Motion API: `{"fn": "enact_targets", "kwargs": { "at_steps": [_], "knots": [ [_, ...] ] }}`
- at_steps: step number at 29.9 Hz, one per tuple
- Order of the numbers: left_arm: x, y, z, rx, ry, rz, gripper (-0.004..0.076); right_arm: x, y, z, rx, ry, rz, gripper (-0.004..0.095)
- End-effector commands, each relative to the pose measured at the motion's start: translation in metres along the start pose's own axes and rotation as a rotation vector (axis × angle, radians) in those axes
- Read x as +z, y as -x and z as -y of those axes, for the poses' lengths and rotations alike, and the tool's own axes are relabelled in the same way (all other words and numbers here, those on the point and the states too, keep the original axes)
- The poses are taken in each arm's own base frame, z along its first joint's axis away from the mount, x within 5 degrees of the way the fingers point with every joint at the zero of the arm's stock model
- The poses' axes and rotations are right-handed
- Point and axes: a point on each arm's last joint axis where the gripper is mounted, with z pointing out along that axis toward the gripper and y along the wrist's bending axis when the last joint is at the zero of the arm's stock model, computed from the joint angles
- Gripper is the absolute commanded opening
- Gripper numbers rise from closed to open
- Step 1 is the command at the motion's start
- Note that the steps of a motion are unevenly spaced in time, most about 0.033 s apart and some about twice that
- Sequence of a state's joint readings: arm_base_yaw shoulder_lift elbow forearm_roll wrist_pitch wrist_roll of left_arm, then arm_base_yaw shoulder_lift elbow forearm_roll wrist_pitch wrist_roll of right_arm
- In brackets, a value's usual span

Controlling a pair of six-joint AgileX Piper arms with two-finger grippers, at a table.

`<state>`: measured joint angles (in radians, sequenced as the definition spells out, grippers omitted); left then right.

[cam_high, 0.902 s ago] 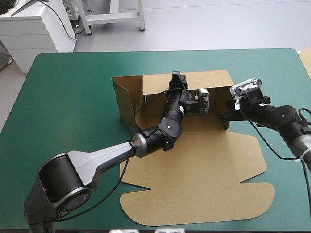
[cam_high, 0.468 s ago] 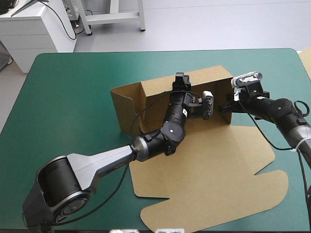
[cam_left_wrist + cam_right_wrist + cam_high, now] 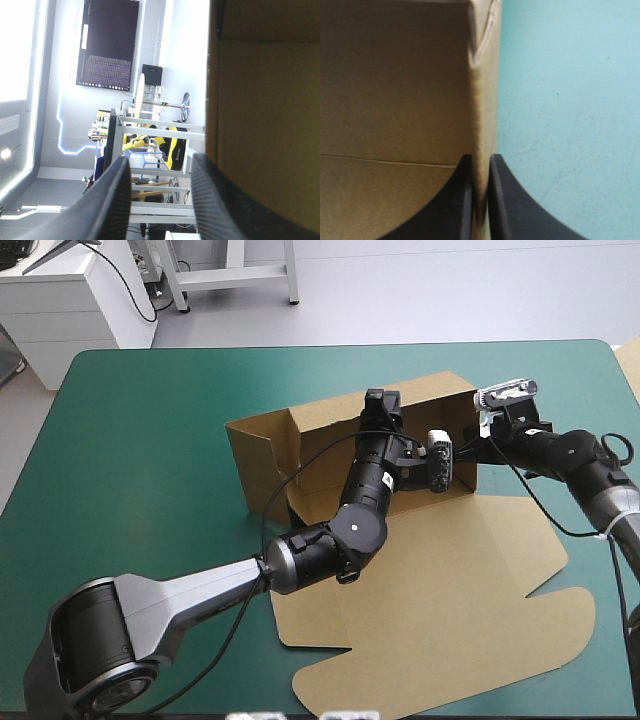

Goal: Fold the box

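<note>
Brown board box point(image 3: 450, 570): a cut sheet of brown corrugated board, partly raised. We find it right of the middle of the surface, with its standing part toward the far edge and its flat part reaching close to the near edge.
Far wall point(image 3: 320, 425): we see this long wall upright along the box's far side, with a short wall turned up at its left end.
Flat lid panel point(image 3: 440, 640): it lies flat on the cover on the near side, its rounded flaps spread out.
Right tool point(image 3: 474, 448): its two broad black curved fingers are all but closed on the box's right end wall. In the right wrist view this tool point(image 3: 480, 159) has that wall edge-on between its fingers, with the box point(image 3: 395, 100) showing its inner brown face on one side and the cover on the other.
Left tool point(image 3: 381, 405): it sits at the top of the far wall, its arm crossing the raised part. In the left wrist view this tool point(image 3: 161, 162) has its black fingers standing apart with no board between them. The box point(image 3: 265, 125) rises just beside one finger, and we cannot tell whether they touch.
Surface point(image 3: 150, 440): a table with a teal-green cover, which lies right beside the pinched wall in the right wrist view point(image 3: 560, 100).
</note>
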<state>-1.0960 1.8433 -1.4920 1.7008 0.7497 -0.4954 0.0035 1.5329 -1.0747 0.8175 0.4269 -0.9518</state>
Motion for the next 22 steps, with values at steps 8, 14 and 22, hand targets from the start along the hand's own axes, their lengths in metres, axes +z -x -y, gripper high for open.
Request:
{"fn": "enact_targets", "kwargs": {
  "at_steps": [8,14,22],
  "knots": [
    [-0.058,-0.021,-0.110,-0.163,0.241,0.029,0.0008,-0.011,0.012,-0.010,0.046,0.091,-0.041,0.0003],
    [-0.071,-0.071,-0.152,-0.375,0.223,-0.020,0.0008,-0.019,0.020,-0.017,0.125,0.156,-0.074,0.0003],
    [-0.080,-0.173,-0.197,-0.687,0.281,-0.208,0.0008,-0.030,0.022,-0.047,0.152,0.159,-0.155,0.0003]
  ]
}}
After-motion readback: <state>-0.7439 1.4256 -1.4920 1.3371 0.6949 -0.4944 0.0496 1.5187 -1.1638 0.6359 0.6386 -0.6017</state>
